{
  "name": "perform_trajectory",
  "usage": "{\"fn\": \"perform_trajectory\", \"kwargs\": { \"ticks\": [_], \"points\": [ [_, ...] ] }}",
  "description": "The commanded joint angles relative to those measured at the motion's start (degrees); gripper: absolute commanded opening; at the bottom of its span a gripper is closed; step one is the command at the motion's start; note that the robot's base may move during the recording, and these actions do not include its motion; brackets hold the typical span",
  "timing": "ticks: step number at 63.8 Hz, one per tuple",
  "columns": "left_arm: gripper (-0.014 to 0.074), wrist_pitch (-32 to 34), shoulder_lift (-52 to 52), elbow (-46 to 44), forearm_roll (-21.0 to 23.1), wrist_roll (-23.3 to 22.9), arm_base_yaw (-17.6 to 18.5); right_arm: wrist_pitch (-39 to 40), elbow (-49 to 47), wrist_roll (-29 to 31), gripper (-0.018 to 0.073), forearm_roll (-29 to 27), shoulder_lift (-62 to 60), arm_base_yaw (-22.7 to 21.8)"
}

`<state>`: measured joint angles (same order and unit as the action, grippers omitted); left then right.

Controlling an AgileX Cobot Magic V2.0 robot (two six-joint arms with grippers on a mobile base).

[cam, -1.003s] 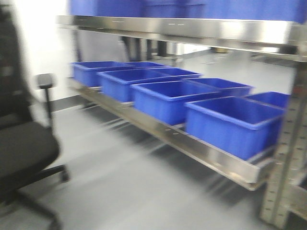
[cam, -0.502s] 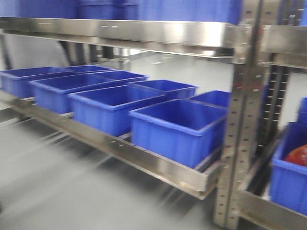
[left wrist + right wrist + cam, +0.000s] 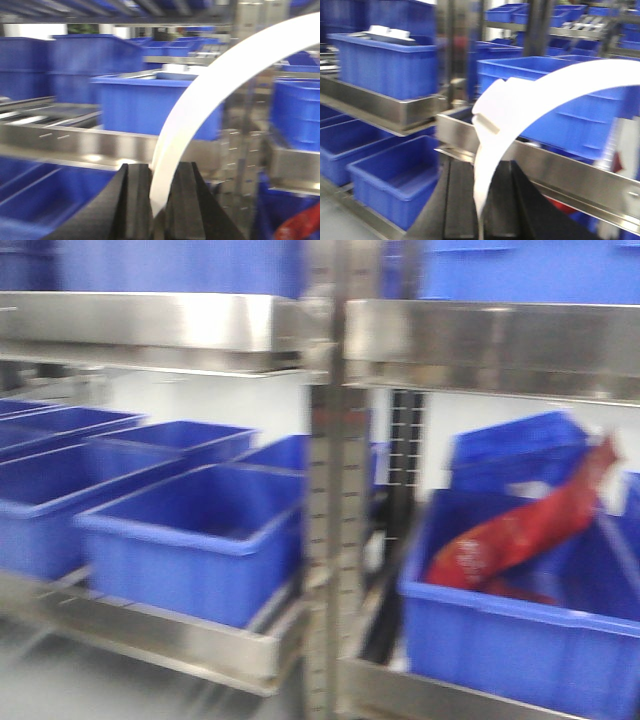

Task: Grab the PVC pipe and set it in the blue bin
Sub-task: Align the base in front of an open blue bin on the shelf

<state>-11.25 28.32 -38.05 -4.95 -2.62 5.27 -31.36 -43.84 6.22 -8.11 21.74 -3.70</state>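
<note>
In the left wrist view my left gripper [image 3: 159, 172] is shut on the end of a white curved PVC pipe piece [image 3: 215, 85] that arches up and to the right. In the right wrist view my right gripper [image 3: 482, 172] is shut on a white curved PVC pipe piece [image 3: 545, 95] with a stepped edge, also arching to the right. I cannot tell whether these are one piece or two. No tab or hole shows. Blue bins [image 3: 190, 540] stand in rows on the steel rack. Neither gripper shows in the front view.
A steel rack upright [image 3: 335, 540] stands mid-view with shelf beams above. To its right a blue bin [image 3: 500, 650] holds a red bag [image 3: 520, 530]. More blue bins [image 3: 390, 62] sit on steel shelves [image 3: 75, 145] in both wrist views.
The front view has swept to the right along the rack. The office chair has left the view. The rack upright has moved to mid-view and the bin with the red bag has come in.
</note>
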Motion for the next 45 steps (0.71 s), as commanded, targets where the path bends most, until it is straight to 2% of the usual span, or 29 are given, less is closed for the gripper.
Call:
{"fn": "perform_trajectory", "kwargs": {
  "ticks": [1, 45],
  "points": [
    [-0.0111, 1.80, -0.14, -0.43, 0.21, -0.45, 0.46, 1.87, -0.07, 0.34, -0.0162, 0.44, -0.11, 0.17],
    [-0.0111, 1.80, -0.14, -0.43, 0.21, -0.45, 0.46, 1.87, -0.07, 0.34, -0.0162, 0.44, -0.11, 0.17]
  ]
}}
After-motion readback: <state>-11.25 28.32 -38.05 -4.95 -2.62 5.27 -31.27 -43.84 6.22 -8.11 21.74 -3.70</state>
